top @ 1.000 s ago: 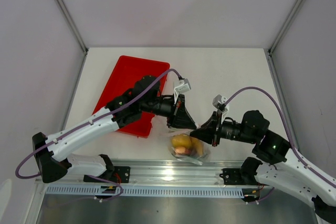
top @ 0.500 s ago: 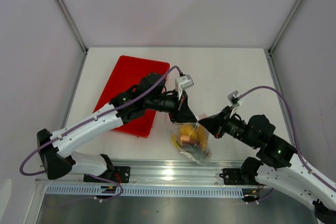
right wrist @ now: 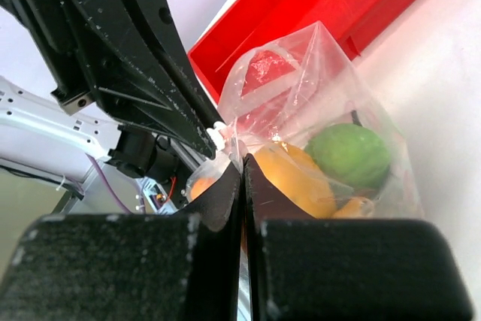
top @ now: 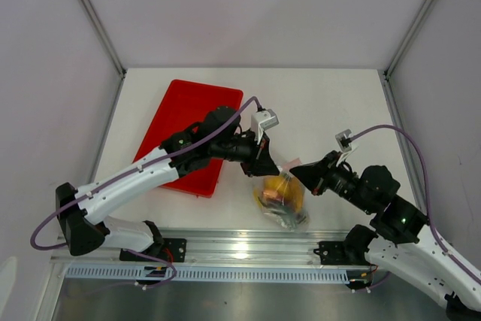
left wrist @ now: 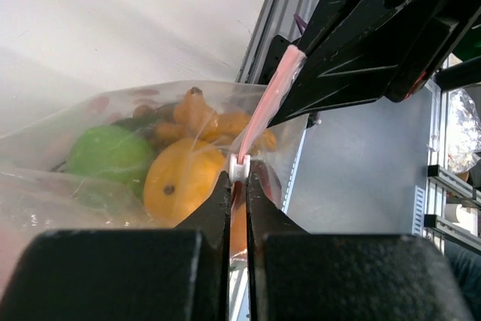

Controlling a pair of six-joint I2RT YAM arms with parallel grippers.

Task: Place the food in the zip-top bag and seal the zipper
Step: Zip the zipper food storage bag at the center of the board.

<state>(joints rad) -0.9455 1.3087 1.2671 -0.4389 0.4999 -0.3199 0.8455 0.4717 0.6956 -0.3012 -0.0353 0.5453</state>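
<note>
Pink zipper (left wrist: 267,101) in left pincer (left wrist: 239,179)

A clear zip-top bag (top: 283,199) with a pink zipper (left wrist: 264,107), a green lime (left wrist: 111,154), an orange fruit (left wrist: 183,182) and a red tray (top: 192,110) were seen.

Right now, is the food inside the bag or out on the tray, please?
Inside: the lime and orange fruit show through the zip-top bag.
</note>
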